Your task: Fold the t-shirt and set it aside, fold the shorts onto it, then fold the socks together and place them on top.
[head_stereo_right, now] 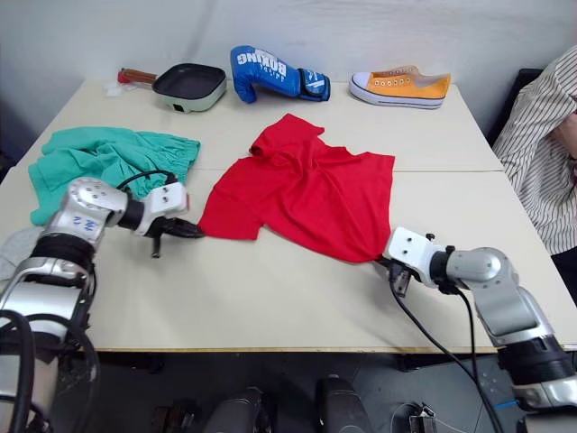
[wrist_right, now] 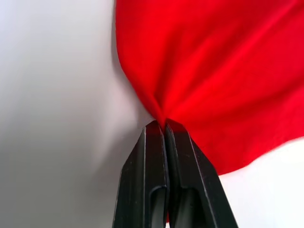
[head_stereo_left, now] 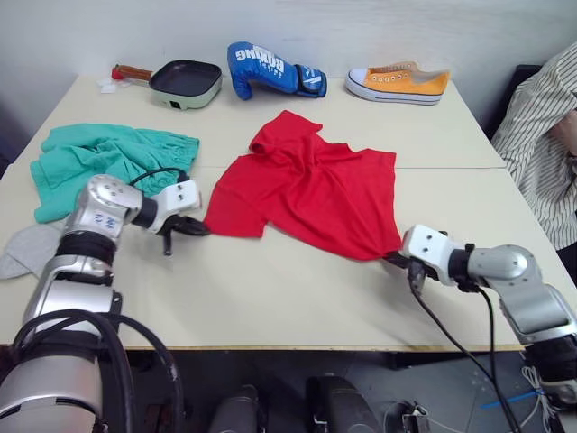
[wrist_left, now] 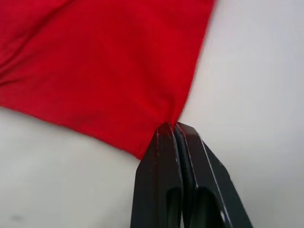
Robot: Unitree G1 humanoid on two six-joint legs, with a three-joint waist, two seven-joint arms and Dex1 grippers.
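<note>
On the table (head_stereo_left: pixel 270 298): red t-shirt (head_stereo_left: pixel 311 185) gripped at both near corners.
Left gripper (wrist_left: pixel 173 127) pinches a sleeve end and right gripper (wrist_right: pixel 161 124) the hem corner; green shorts (head_stereo_left: pixel 104 162) lie far left.

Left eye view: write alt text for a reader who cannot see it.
Two robot arms pinch opposite near corners of a red t-shirt spread on a beige table, the left end effector and right end effector both closed on fabric. Green shorts and grey socks lie left; a pan, boxing glove and sneaker line the far edge.
</note>
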